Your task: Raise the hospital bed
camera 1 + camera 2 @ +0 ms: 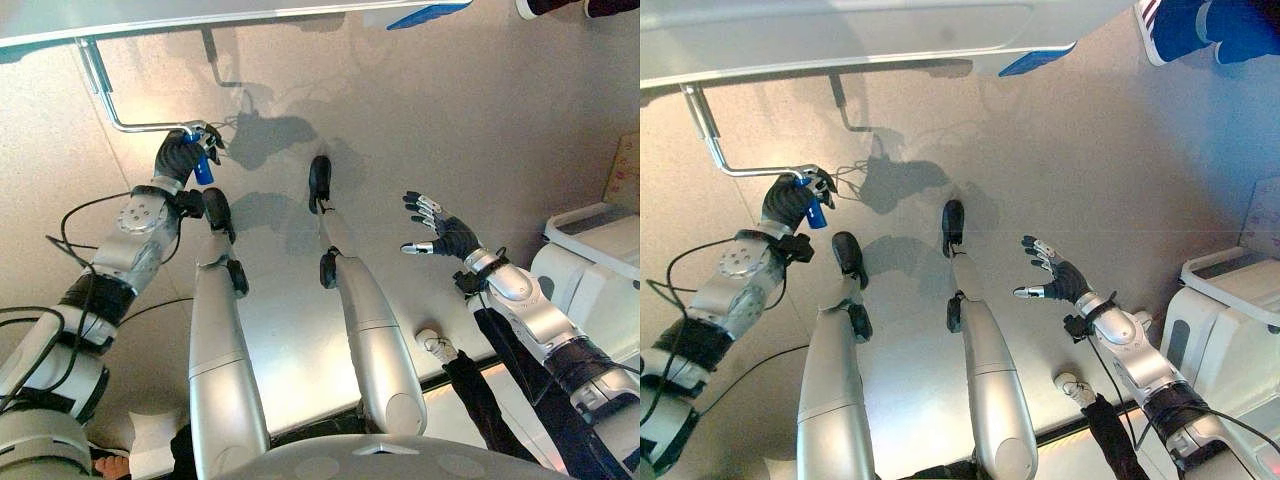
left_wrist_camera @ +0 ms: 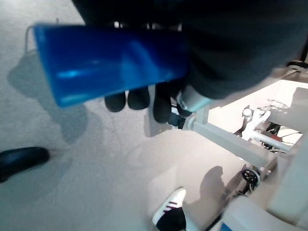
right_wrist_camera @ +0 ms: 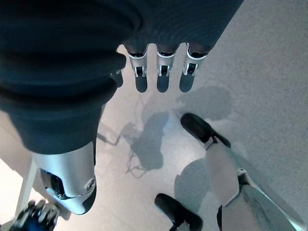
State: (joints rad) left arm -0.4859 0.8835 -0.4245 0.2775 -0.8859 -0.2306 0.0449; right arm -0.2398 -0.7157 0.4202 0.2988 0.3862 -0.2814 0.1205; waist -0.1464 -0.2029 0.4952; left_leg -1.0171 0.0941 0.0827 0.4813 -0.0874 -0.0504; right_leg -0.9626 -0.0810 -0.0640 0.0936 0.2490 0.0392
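Left hand curled tight round the blue handle of the bed's crank, that bent metal rod running up from the fist to the underside of the hospital bed above. Grip looks full, fingers wrapped past the blue grip in the wrist view. Best done, by this reading, with smooth full circles about the rod's axis, wrist loose so the handle spins in the fist, no side pull to bend the rod or slip off the end. Further right, right hand spread wide over bare floor, holding nothing, well apart from the crank.
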